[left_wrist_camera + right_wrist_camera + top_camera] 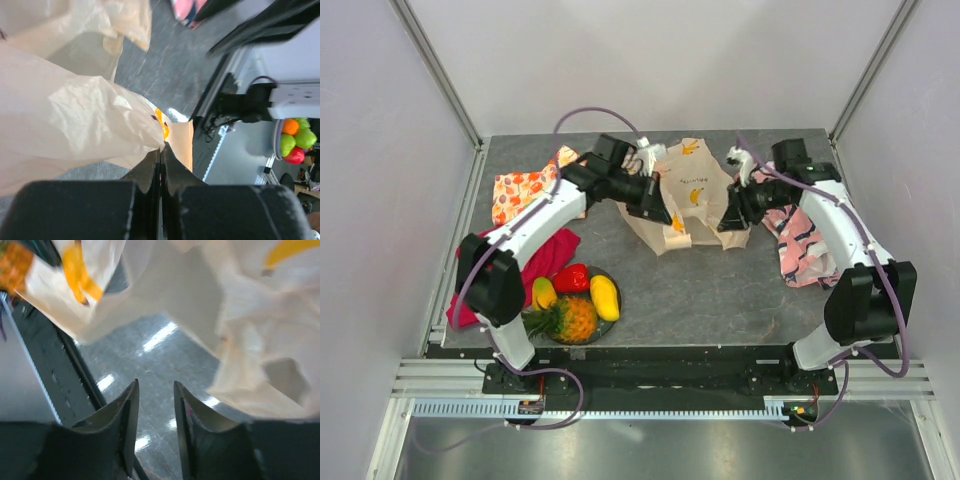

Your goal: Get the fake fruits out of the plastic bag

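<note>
Your left gripper (161, 149) clamped on bag (692, 215) edge – film thin, crinkly, slippery; pinch folded rim. Right gripper (156, 390) parted, empty. Fruits (575, 312) near left.

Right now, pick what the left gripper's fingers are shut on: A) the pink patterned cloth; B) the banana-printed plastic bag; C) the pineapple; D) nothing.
B: the left wrist view shows the left gripper closed on a fold of the banana-printed plastic bag; the pineapple lies well away from it.

Thin, crinkly plastic bag (75, 125), glossy plastic fake fruits (578, 315), and a smooth, speckled grey table (720, 290) underneath.
</note>
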You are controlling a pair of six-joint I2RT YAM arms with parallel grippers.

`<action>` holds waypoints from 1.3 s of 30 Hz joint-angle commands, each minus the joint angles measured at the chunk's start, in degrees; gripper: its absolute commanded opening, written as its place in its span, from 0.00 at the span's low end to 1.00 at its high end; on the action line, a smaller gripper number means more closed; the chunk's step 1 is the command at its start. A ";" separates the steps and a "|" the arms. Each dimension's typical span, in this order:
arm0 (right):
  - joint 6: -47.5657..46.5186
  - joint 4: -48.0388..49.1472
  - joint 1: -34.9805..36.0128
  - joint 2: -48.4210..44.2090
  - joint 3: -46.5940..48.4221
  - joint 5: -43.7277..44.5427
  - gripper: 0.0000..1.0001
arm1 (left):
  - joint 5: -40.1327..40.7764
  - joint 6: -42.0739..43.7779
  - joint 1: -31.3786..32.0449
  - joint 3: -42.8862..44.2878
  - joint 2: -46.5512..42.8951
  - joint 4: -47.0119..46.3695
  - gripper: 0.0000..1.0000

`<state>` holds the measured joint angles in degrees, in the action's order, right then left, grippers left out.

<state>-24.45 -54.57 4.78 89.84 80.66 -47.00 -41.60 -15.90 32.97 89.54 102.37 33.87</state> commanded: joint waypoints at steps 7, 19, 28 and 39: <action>10.98 20.17 13.76 5.67 -2.19 10.15 0.26 | -17.36 9.31 -1.59 1.96 -6.04 1.55 0.02; 1.98 -5.17 12.89 24.15 23.46 -1.77 0.29 | -11.05 23.00 -2.38 6.00 -7.70 12.88 0.02; -2.71 -6.96 12.53 15.89 22.26 4.00 0.29 | -3.31 37.26 -3.44 8.72 -10.61 21.67 0.01; 10.86 18.67 18.78 20.81 12.79 18.34 0.27 | -8.23 34.80 -4.93 9.87 -10.08 21.59 0.02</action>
<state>-22.48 -51.57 22.76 110.02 98.48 -36.25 -47.18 17.15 29.34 96.88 93.76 54.63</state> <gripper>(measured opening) 0.280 0.022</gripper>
